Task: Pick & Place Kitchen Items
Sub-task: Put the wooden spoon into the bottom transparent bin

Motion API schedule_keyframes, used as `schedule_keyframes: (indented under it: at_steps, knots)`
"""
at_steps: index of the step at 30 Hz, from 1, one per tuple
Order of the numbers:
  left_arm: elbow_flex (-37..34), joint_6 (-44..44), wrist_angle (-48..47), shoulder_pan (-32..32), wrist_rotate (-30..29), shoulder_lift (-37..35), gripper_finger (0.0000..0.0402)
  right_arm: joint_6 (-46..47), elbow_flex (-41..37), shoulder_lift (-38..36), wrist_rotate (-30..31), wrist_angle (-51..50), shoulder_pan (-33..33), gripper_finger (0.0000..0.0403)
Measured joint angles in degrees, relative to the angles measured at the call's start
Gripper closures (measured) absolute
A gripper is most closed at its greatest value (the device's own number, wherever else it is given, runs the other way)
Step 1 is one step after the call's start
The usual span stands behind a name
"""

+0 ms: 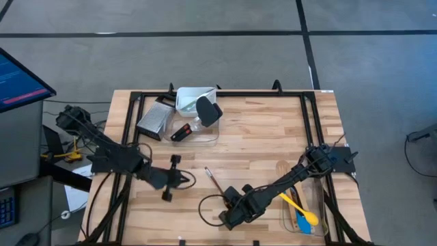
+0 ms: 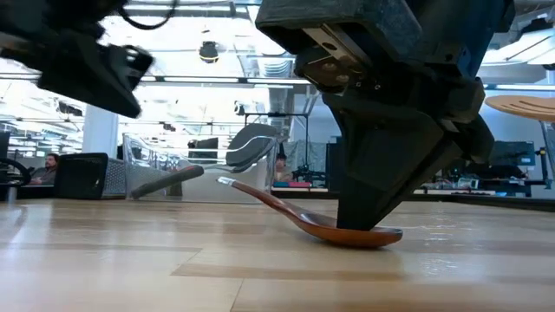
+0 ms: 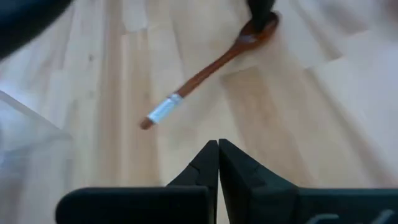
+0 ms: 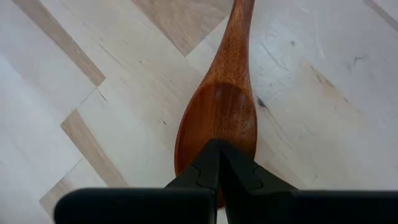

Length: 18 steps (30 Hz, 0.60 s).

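Observation:
A brown wooden spoon (image 4: 217, 112) lies near the table's front middle. Its bowl (image 2: 351, 234) rests on the wood and its handle slants up to a white-banded end (image 3: 163, 112). My right gripper (image 4: 217, 148) is shut and comes down on the spoon's bowl; the high view shows it at the front middle (image 1: 229, 213). My left gripper (image 3: 217, 146), also shut, hangs above the table to the left of the handle end (image 1: 186, 179) and touches nothing. My right gripper sets its shut fingertips (image 4: 208, 163) on the hollow of the spoon's bowl (image 4: 217, 127), at the end away from the handle. It comes steeply from above, in line with the spoon. The bowl stays on the table and the handle end stands off it (image 2: 227, 181).
A clear tub (image 1: 186, 101) at the back holds a black spatula (image 1: 207, 109) with a red-and-black handle, with a metal box (image 1: 153, 119) beside it. A second clear tub (image 1: 319, 205) at the front right holds a yellow spoon (image 1: 300, 208) and a wooden utensil (image 1: 283, 167).

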Motion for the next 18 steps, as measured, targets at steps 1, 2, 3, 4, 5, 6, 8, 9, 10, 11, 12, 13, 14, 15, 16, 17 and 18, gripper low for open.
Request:
schedule_keyframes:
  at_steps: [1,2,3,4,5,6,8,9,10,11,12,13,14,15,16,17,18]
  knots:
    - [0.0,2.5,0.1,1.6,1.1,0.0,0.0400,0.0,0.0,0.0,0.0,0.3,0.0,0.0403]
    - [0.0,5.1,0.1,3.5,2.5,0.0,0.0400,0.0,0.0,0.0,0.0,0.7,0.0,0.0403]
    - [0.0,7.6,0.3,5.3,4.4,0.2,0.0400,0.0,0.0,0.0,0.0,0.8,0.0,0.0403]
    - [0.0,10.2,1.1,7.2,6.8,0.6,0.0400,0.0,0.0,0.0,0.0,0.9,0.0,0.0403]
    - [0.0,12.8,1.8,9.1,9.3,1.0,0.0400,0.0,0.0,0.0,0.0,0.9,0.0,0.0403]
    - [0.0,15.0,2.2,10.9,12.0,1.3,0.0400,0.0,0.0,0.0,0.0,0.9,0.0,0.0403]
    - [0.4,18.3,4.2,14.2,17.3,2.4,0.0400,0.0,0.0,0.0,0.0,1.0,0.0,0.0403]
    - [0.8,19.4,4.3,15.6,19.5,3.1,0.0400,0.0,0.0,0.0,0.0,1.1,0.0,0.0403]
    - [1.3,20.2,4.2,16.7,21.5,3.8,0.0400,0.1,0.0,0.0,0.0,1.3,0.0,0.0403]
    - [1.9,21.0,4.1,17.6,22.9,4.8,0.0400,0.0,0.0,0.0,0.0,1.5,0.0,0.0403]
    - [2.8,21.7,4.1,18.1,23.7,6.1,0.0400,0.0,0.0,0.0,0.0,1.6,0.0,0.0403]
    - [3.5,22.9,4.2,18.5,24.0,7.4,0.0400,0.0,0.0,0.0,-0.1,1.9,0.0,0.0403]
    - [4.3,24.2,4.2,18.5,24.1,8.7,0.0400,0.0,0.0,0.1,-0.1,2.2,0.0,0.0403]
    - [5.3,25.7,4.1,18.5,24.2,10.3,0.0400,0.0,0.0,0.1,-0.1,2.3,0.0,0.0403]
    - [6.3,27.6,4.2,18.3,24.2,12.0,0.0400,0.0,0.0,0.1,-0.1,2.3,0.0,0.0403]
    - [7.1,29.5,4.2,18.2,24.1,13.5,0.0400,0.0,0.0,0.1,-0.2,2.4,0.0,0.0403]
    - [7.9,31.5,3.9,17.9,23.8,14.8,0.0400,0.0,0.0,0.1,-0.2,2.4,0.0,0.0403]
